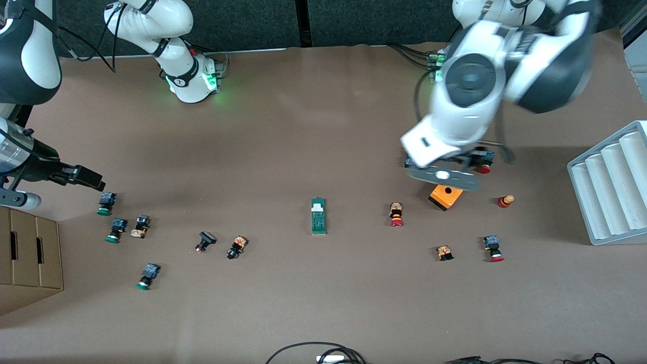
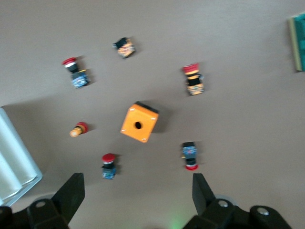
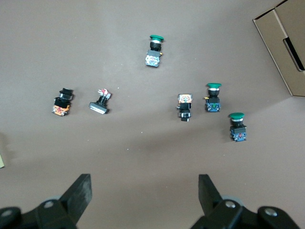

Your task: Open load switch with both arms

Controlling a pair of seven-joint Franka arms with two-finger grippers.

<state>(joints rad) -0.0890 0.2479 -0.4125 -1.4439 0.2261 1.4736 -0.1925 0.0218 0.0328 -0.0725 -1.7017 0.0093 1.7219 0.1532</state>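
The load switch [image 1: 318, 216], a slim dark green block with a white piece at the end toward the robots, lies flat mid-table; one edge of it shows in the left wrist view [image 2: 297, 43]. Both grippers are apart from it. My left gripper [image 2: 138, 191] hangs open and empty over the table by the orange cube [image 2: 139, 124], toward the left arm's end; the left arm's hand [image 1: 445, 151] covers it in the front view. My right gripper [image 1: 91, 178] hovers open and empty over the right arm's end; in its wrist view [image 3: 145, 191] only bare table lies between the fingers.
Red-capped buttons [image 1: 396, 214] lie scattered round the orange cube [image 1: 446, 196]. Green-capped buttons [image 1: 117, 230] lie toward the right arm's end. A grey ridged tray [image 1: 611, 182] and a cardboard box [image 1: 30, 253] stand at the table's two ends. Cables [image 1: 323, 354] lie at the near edge.
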